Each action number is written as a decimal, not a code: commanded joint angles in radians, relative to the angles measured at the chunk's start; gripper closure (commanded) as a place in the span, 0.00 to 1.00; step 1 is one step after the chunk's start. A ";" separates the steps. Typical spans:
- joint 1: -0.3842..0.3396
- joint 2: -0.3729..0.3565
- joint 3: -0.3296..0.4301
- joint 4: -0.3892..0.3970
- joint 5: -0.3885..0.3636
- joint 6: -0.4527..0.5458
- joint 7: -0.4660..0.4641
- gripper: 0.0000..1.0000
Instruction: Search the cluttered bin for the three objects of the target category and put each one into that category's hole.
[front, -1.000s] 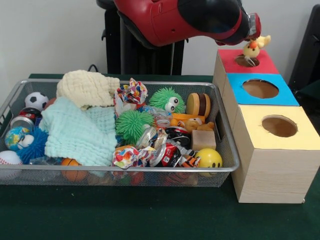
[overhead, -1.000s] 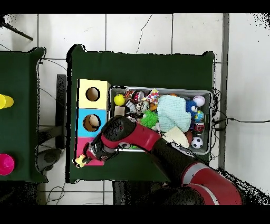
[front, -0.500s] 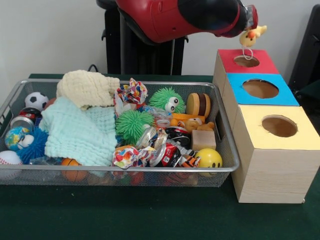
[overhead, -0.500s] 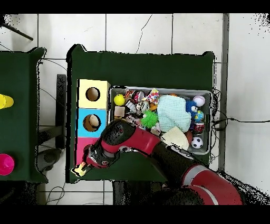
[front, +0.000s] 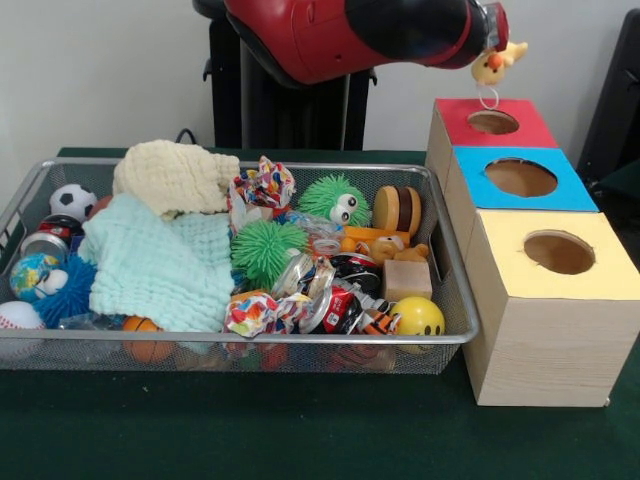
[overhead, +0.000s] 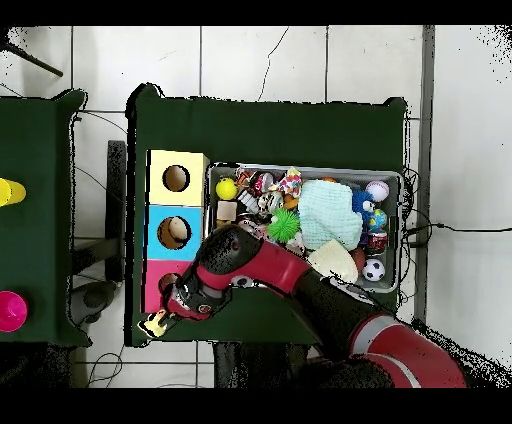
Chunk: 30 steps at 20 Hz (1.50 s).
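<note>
A small yellow duck toy (front: 493, 63) with a wire ring under it hangs from my gripper (front: 497, 42), above and just behind the red box (front: 493, 122). The gripper is shut on the duck. In the overhead view the duck (overhead: 154, 323) and gripper (overhead: 165, 316) lie just past the red box's (overhead: 154, 283) edge, on the robot's side. The wire bin (front: 300, 338) holds mixed toys: green spiky balls (front: 263, 247), a yellow smiley ball (front: 419, 316), a soccer ball (front: 72, 200), cloths and crumpled wrappers.
A blue box (front: 520, 177) and a yellow box (front: 558, 252), each with a round hole, stand in line with the red box, right of the bin. My red arm (front: 350, 35) spans the top over the bin's back edge.
The gripper has risen with the duck, from over the red box's back edge to higher up, just behind the box. In the overhead view it drifted off the box toward the robot's side.
</note>
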<state>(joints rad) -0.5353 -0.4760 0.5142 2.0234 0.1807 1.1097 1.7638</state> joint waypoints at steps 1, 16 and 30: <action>-0.030 -0.028 -0.017 -0.046 0.001 -0.101 0.057 1.00; -0.061 -0.065 0.035 -0.033 0.042 -0.166 0.028 1.00; -0.046 -0.060 0.095 -0.100 0.138 -0.111 0.070 1.00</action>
<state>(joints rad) -0.5793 -0.5408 0.5438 2.0219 0.2395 1.0209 1.7638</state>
